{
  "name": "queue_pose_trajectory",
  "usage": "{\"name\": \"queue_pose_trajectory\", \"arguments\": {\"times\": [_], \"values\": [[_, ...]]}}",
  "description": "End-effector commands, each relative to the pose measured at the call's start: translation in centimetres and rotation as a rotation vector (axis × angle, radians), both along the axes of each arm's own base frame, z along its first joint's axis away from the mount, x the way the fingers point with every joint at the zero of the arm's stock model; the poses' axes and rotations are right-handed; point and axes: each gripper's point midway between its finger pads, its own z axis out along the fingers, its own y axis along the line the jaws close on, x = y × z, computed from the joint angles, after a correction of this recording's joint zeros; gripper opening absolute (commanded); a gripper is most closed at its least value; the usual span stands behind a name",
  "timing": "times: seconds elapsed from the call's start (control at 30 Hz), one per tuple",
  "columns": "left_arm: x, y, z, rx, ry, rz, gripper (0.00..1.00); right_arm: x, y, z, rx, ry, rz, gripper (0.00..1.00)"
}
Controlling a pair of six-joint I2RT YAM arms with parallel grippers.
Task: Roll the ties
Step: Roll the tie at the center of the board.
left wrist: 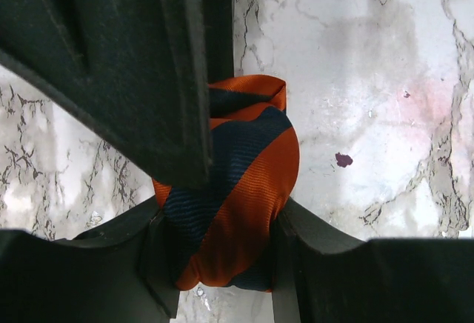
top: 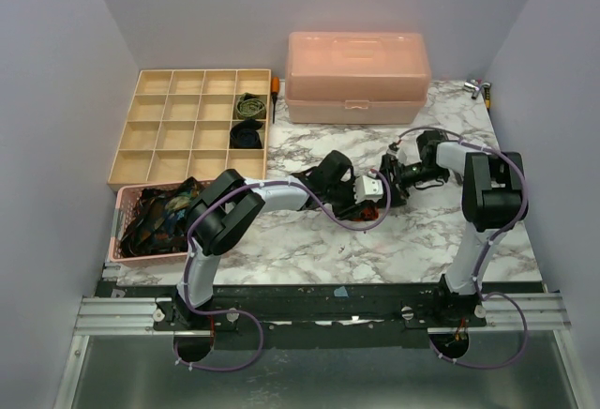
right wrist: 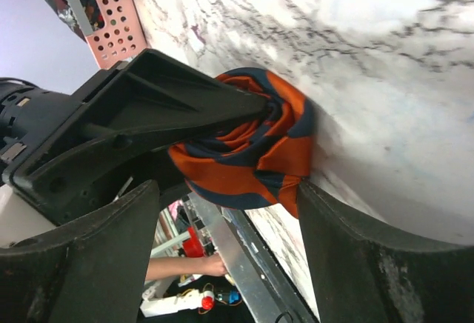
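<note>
**Mid-counter: hold the coil tight through the handover**

Near the middle of the counter [top: 412, 240], well clear of its edges: the striped tie [left wrist: 237, 190], wound into a fat coil. Gripped by the left tool [left wrist: 215, 219], clenched with one finger across the coil's face and the other cupping it from beneath. Flanked by the right tool [right wrist: 226, 190], released, jaws wide on either side, one finger touching the fabric, the other apart.

Hold the left clamp firm to prevent unwinding. Bring the right tool shut squarely across the coil's flanks, never on the loose outer flap, before easing anything else.

Ribbed weave, broad orange and navy diagonals, turns spiralling at the centre; probably springy, prone to uncoil once let go.
</note>
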Motion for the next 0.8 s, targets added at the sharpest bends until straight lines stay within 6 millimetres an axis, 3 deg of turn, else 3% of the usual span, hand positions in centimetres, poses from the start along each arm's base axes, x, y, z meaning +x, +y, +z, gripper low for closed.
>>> {"name": "queue_pose_trajectory", "arguments": {"times": [0.0, 0.2, 0.5, 0.77], "values": [[-3.4, 4.7, -6.9, 0.242, 0.174, 0.025, 0.06, -0.9, 1.3, 1.4, 0.045, -0.082, 0.058, 0.76], [-3.5, 4.6, -6.9, 0.241, 0.18, 0.025, 0.07, -1.6, 1.4, -0.2, -0.027, -0.053, 0.073, 0.8], [-3.5, 4.7, -6.8, 0.237, 0.178, 0.024, 0.08, -1.2, -0.8, -3.6, -0.248, -0.031, 0.032, 0.91], [-3.6, 4.7, -6.9, 0.239, 0.177, 0.026, 0.09, -1.4, 0.7, -1.9, -0.131, -0.01, 0.04, 0.48]]}}
